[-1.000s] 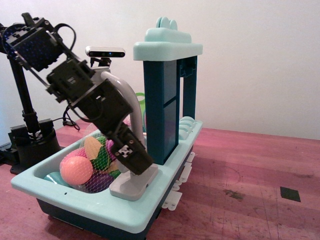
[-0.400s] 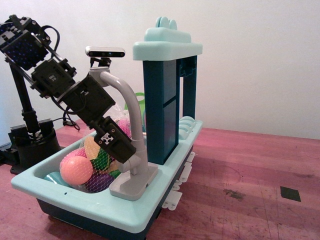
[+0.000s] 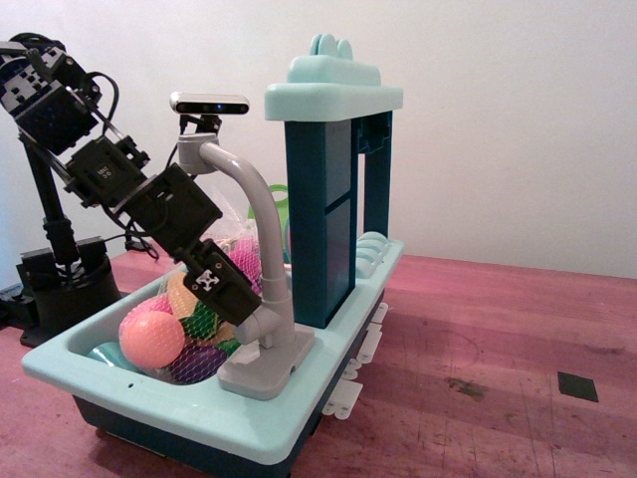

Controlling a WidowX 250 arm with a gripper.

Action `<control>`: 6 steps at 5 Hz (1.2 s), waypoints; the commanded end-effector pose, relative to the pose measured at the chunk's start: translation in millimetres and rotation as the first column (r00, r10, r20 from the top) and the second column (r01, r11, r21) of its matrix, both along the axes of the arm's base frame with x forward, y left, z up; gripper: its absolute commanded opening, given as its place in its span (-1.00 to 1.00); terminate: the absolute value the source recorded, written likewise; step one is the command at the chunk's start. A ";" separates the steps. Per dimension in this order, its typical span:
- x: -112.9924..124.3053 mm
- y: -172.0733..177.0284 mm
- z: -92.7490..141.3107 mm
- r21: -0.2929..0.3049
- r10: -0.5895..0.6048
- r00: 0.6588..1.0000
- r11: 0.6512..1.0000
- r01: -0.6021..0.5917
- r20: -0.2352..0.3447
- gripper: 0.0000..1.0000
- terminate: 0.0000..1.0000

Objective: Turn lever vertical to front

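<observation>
Standing on a red wooden surface (image 3: 478,339): toy sink (image 3: 199,418), pale teal rim, dark blue body. Grey faucet (image 3: 261,229) on flat base at the near rim, spout curving up and left. Lever (image 3: 249,327): short grey handle at the faucet's lower body, left side, just above the base. End effector (image 3: 237,304): black, angled down from upper left, tip at or touching the lever; whether its fingers are parted or closed cannot be told. Basin holds a net bag of coloured balls (image 3: 159,339).
</observation>
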State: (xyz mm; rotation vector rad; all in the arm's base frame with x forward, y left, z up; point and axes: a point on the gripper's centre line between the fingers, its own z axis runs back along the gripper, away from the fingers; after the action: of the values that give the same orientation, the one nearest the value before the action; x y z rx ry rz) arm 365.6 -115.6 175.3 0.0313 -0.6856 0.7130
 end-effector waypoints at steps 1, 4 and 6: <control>-12.9 0.5 14.5 -0.048 0.003 0.999 0.999 -0.001 0.041 1.00 -1.00; -56.3 -6.5 80.6 0.065 0.049 0.997 0.996 -0.053 0.058 1.00 -1.00; -58.5 -10.8 78.6 0.054 0.048 0.996 0.997 -0.052 0.071 1.00 -1.00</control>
State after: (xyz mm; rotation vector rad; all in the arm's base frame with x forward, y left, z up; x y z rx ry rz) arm 310.3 -128.3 237.9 0.1178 -0.7410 0.7268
